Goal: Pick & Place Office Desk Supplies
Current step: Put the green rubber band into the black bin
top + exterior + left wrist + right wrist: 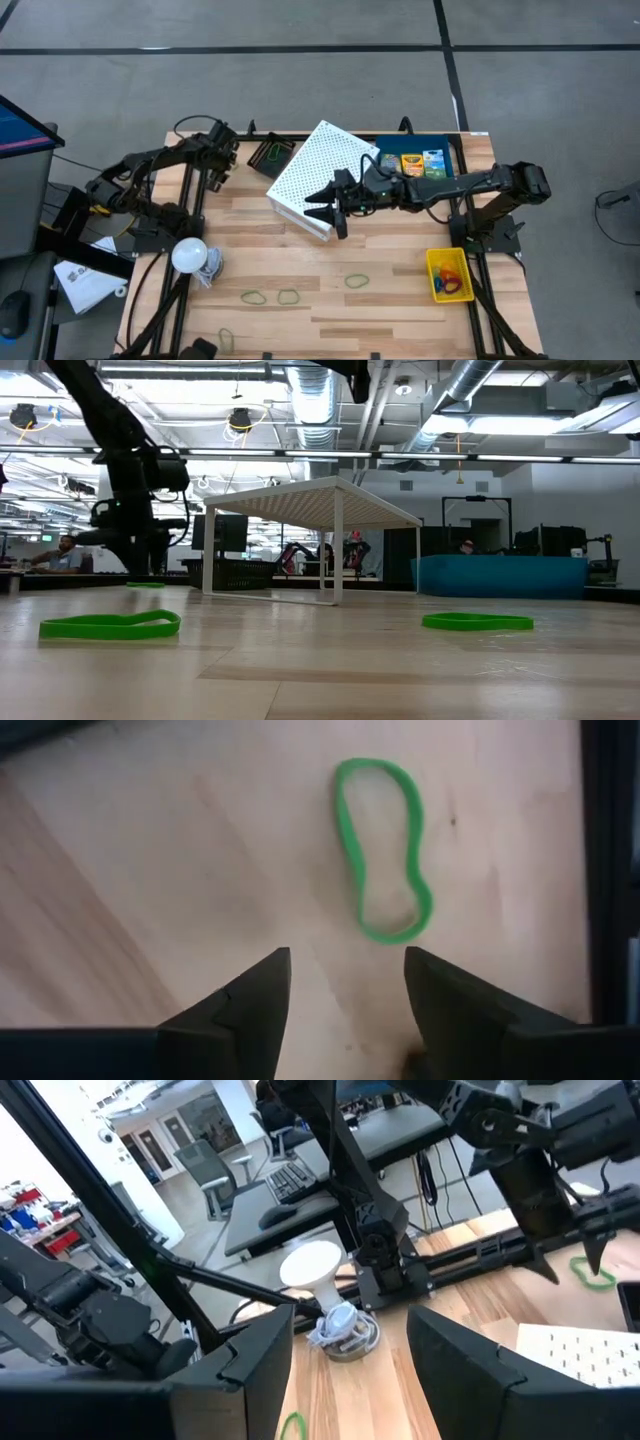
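So the light wooden plank tabletop (330, 290) takes up most of the overhead view, and the biggest thing sitting on it is a white perforated shelf-like stand (318, 170) near the far middle, standing on its thin legs. Right of that, at the far right corner, is the blue mesh tray (444, 148) with three small yellow-green crayon packs (412, 165) lying side by side in it. The black mesh tray (270, 155) sits at the far edge just left of the white stand, with a green band visible inside. The yellow mesh tray (448, 275) is by the right edge, nearer the front, and holds a couple of loops, orange and blue as far as I can tell. A white round bulb-like object (190, 255) rests near the left edge. The right claw (333, 205) hangs over the near edge of the white stand, fingers spread apart, holding nothing. The left claw (347, 982) is at the far left by the black tray, fingers open and empty, pointing down at a thin green rubber-band loop (383, 850) lying flat on the wood just beyond its tips, not touching. More thin green rubber-band loops (288, 296) lie scattered along the near part of the tabletop, well apart from both claws.
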{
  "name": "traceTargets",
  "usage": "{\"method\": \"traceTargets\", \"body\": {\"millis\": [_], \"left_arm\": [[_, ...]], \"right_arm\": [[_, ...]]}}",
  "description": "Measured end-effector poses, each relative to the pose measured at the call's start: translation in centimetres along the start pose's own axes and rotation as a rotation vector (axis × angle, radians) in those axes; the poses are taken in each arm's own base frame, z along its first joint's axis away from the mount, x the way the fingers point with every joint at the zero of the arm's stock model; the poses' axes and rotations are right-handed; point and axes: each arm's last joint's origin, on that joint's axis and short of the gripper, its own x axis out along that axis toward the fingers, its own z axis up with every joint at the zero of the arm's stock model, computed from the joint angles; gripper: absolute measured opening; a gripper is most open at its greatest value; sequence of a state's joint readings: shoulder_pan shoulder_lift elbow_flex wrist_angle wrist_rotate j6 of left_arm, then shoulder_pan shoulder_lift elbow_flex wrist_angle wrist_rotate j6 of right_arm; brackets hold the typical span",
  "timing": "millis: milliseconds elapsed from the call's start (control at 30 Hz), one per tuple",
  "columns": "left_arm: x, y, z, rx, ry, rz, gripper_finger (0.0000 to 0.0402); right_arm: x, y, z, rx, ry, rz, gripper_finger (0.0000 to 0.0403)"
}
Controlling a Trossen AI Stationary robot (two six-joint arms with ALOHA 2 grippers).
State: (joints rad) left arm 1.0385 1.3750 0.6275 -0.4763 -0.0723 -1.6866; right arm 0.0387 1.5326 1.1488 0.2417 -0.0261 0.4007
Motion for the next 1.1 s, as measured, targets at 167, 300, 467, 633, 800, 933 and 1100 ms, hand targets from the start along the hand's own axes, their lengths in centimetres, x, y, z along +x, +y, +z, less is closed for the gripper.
{"method": "traceTargets", "body": {"millis": [167,300,467,633,800,933,1100], "left_arm": [[0.1,0.0,0.0,-0.065,-0.007,-0.012,0.0184],[0.1,-0.1,0.2,-0.125,-0.013,-0.012,0.0182],[0.7,0.0,0.2,-0.163,-0.009,0.020,0.0182],[1.5,0.1,0.1,-0.161,0.013,0.064,0.0182],[1.9,0.2,0.0,-0.160,0.008,0.077,0.0182],[2.1,0.2,0.0,-0.159,0.004,0.085,0.0182],[2.1,0.2,0.1,-0.162,-0.011,0.082,0.0182]], "right_arm": [[0.0,-0.2,-0.4,0.001,0.037,-0.016,0.0193],[0.0,-0.2,-0.4,-0.008,0.042,-0.019,0.0193],[0.0,-0.3,-0.4,-0.015,0.042,-0.020,0.0193],[0.0,-0.3,-0.4,-0.014,0.042,-0.020,0.0193],[0.0,-0.3,-0.4,-0.015,0.043,-0.021,0.0193],[0.0,-0.3,-0.4,-0.015,0.044,-0.021,0.0193],[0.0,-0.3,-0.4,-0.017,0.046,-0.023,0.0193]]}}
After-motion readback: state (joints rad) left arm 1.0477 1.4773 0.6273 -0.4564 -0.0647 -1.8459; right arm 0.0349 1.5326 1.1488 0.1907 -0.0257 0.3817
